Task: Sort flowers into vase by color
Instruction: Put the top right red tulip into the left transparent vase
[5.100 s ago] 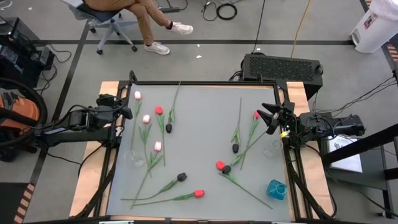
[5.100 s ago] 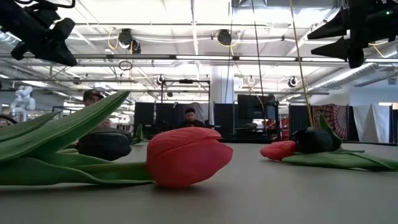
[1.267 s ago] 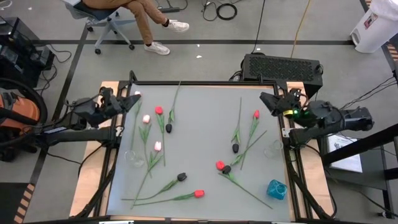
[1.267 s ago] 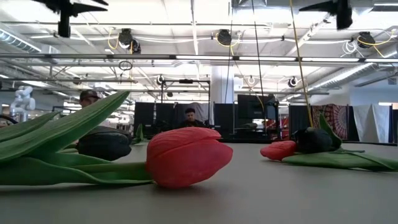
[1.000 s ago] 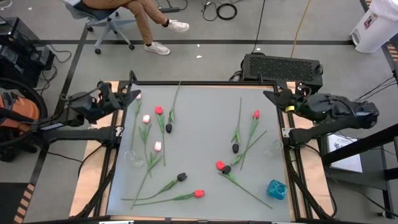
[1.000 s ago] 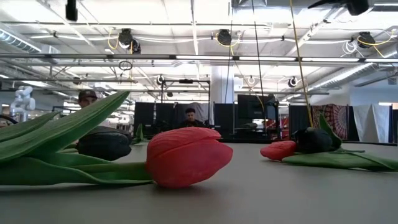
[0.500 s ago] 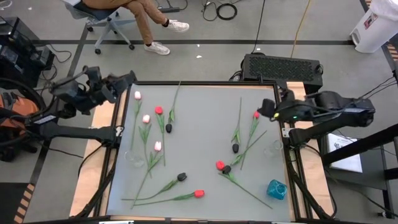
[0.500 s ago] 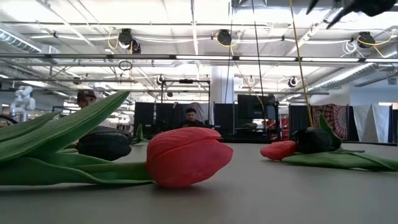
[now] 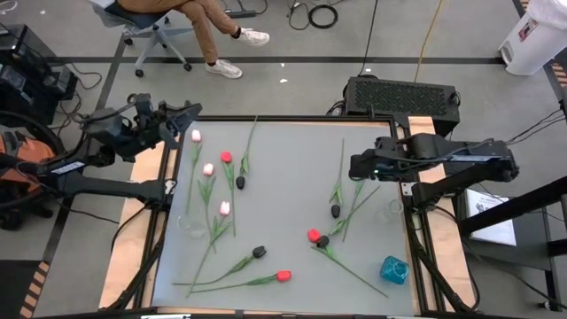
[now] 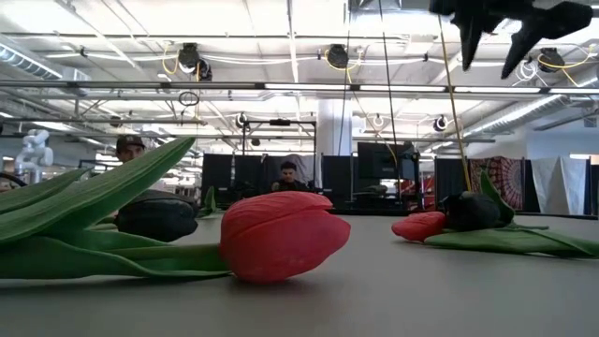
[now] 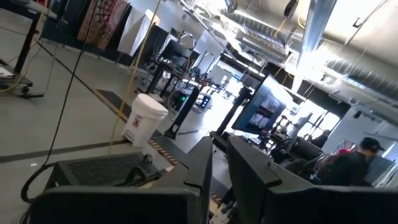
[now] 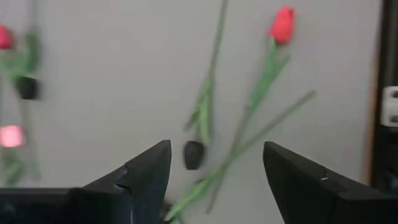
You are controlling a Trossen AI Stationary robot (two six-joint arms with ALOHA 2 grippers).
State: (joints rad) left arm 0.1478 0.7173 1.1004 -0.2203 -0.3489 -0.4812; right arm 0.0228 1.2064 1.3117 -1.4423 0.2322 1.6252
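right hand swings in over the red tulip, left hand rises toward the far-left corner

since half a second ago the right hand [image 9: 359, 166] has come inward from the right edge and now hangs above the surface [image 9: 283, 221], over the spot where a red tulip head showed earlier; that head is now hidden beneath it in the high view. the left hand [image 9: 186, 113] has shifted slightly toward the surface's far-left corner. the flowers have not moved.

the right hand's fingers [image 12: 146, 171] stand wide apart with nothing between them and touching nothing. through its wrist view the red tulip [image 12: 283, 25] lies below on a long green stem, with a black tulip [image 12: 194, 154] beside it. in the low view this hand [image 10: 496, 37] hangs high above the surface.

the left hand's fingers [image 11: 202, 168] stand close together, a narrow gap between them, holding nothing; its wrist view looks out level into the room.

the flowers all lie flat on the surface. on the left side: pink tulips [image 9: 196, 136], a red one [image 9: 226, 157] and a black one [image 9: 240, 182]. near the front: a black tulip [image 9: 259, 252] and a red tulip [image 9: 283, 276]. right of centre: a red head [image 9: 313, 235] touching a black head, with another black head [image 9: 336, 211] farther back. a blue vase [image 9: 394, 269] lies at the near-right corner, and a clear glass [image 9: 189, 225] sits at the left edge.
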